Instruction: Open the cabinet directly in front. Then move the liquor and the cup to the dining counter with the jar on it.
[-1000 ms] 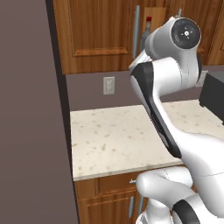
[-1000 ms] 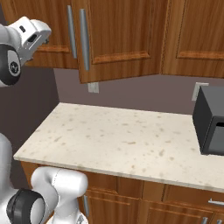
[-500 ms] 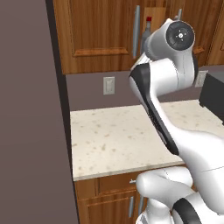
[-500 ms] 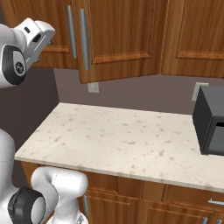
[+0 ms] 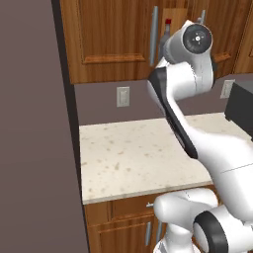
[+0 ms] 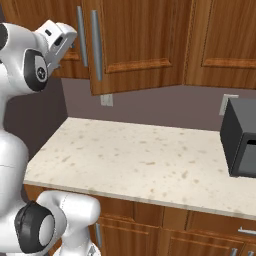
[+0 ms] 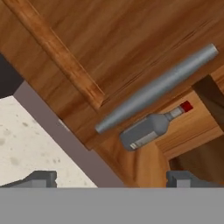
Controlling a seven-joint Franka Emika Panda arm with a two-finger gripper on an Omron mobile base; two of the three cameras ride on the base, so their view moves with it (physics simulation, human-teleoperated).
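Observation:
The cabinet (image 6: 135,40) hangs above the countertop, its door (image 7: 109,48) swung slightly ajar. In the hand view the door's long silver handle (image 7: 157,87) crosses the middle. Behind the door's edge, the liquor (image 7: 146,131) stands inside on the wooden shelf, red cap (image 7: 186,106) showing. Its cap (image 5: 168,22) also peeks between the doors in the left base view. My gripper (image 7: 111,179) is open, fingertips (image 7: 41,178) wide apart with nothing between them, a short way in front of the door. My white hand (image 6: 56,39) is raised just left of the handles. The cup, dining counter and jar are out of view.
A beige speckled countertop (image 6: 140,160) lies below the cabinet, with wall outlets (image 5: 122,96) behind it. A black box-shaped appliance (image 6: 240,140) sits at its right end. A dark tall panel (image 5: 34,123) borders the left side. Wooden drawer fronts (image 6: 150,230) run below.
My hand has moved closer to the cabinet doors, toward the handles. The jaws have stayed open. The cabinet and bottle have not moved.

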